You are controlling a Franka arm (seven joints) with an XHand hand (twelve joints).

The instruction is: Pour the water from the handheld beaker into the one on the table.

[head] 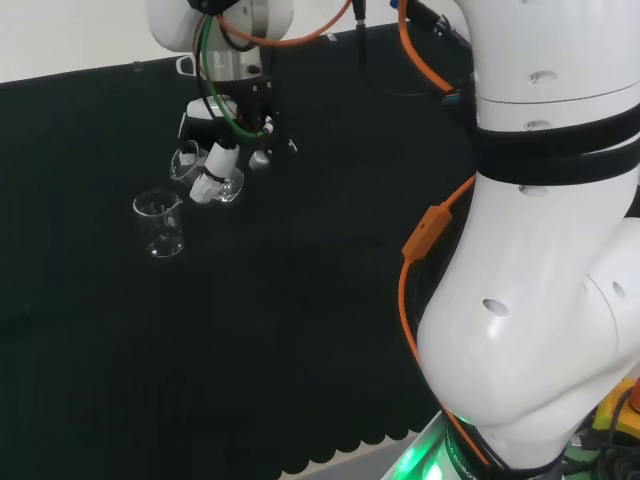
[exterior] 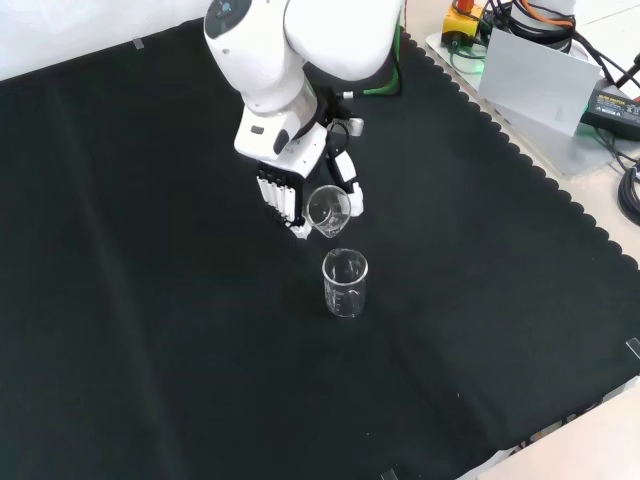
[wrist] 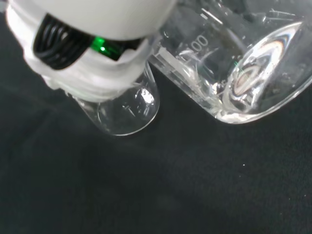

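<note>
In the front view, the held beaker [exterior: 328, 208] sits at twelve o'clock from the standing beaker [exterior: 345, 283], just above it, off the cloth [exterior: 150, 330].

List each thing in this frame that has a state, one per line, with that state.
hand: shut on the handheld beaker, fingers curled round it, above the cloth.
handheld beaker: held off the cloth, tilted, mouth toward the table beaker; whether water is inside cannot be told.
table beaker: upright on the black cloth, apart from the hand; contents cannot be told.
</note>
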